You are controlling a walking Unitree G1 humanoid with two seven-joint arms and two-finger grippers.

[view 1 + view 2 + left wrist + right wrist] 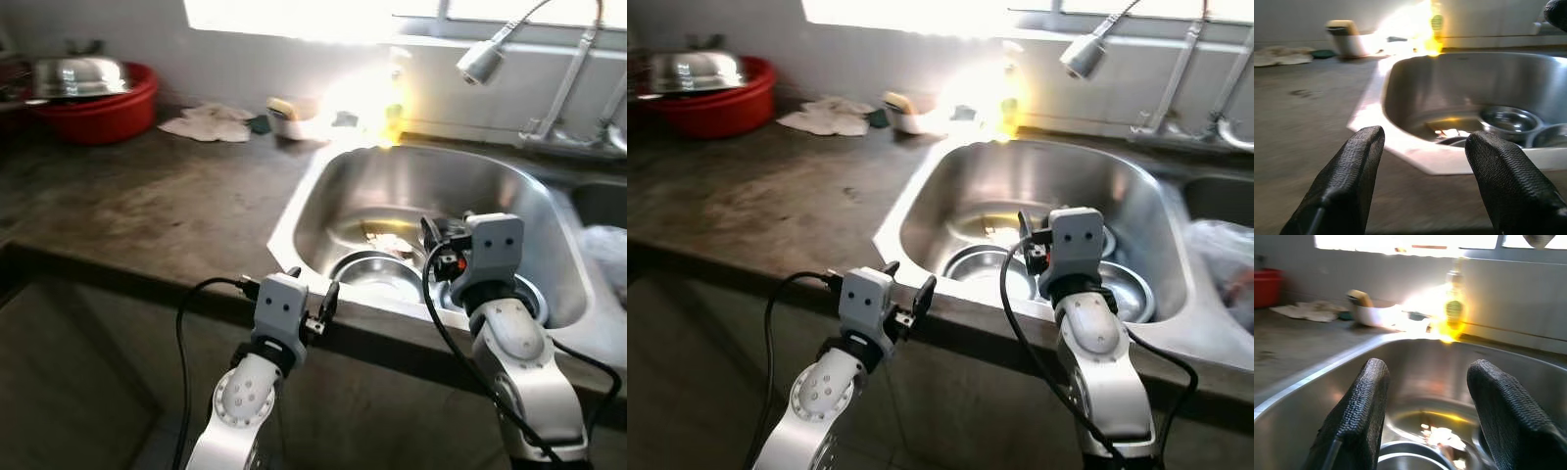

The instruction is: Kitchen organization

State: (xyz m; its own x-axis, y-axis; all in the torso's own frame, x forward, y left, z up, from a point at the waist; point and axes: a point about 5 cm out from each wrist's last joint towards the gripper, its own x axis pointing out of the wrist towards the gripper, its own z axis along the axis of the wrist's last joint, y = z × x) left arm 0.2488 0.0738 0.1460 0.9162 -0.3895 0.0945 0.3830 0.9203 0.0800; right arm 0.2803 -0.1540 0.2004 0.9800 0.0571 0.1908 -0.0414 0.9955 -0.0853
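A stainless steel sink (294, 211) is set into the dark stone counter (147, 206). Steel bowls lie in its basin, one at the near side (377, 274) and another by the drain (534, 294). My left gripper (313, 284) is open with nothing in it, low at the counter's front edge just left of the sink corner; its fingers (1359, 161) point toward the basin. My right gripper (1425, 367) is open too, hovering above the sink, higher than its rim.
A spray faucet head (480, 61) hangs over the sink's back right. A yellow soap bottle (1454, 308) and a white tub with a sponge (294, 117) stand behind the sink. A cloth (208, 124) and a red basin with a steel lid (98, 108) sit far left.
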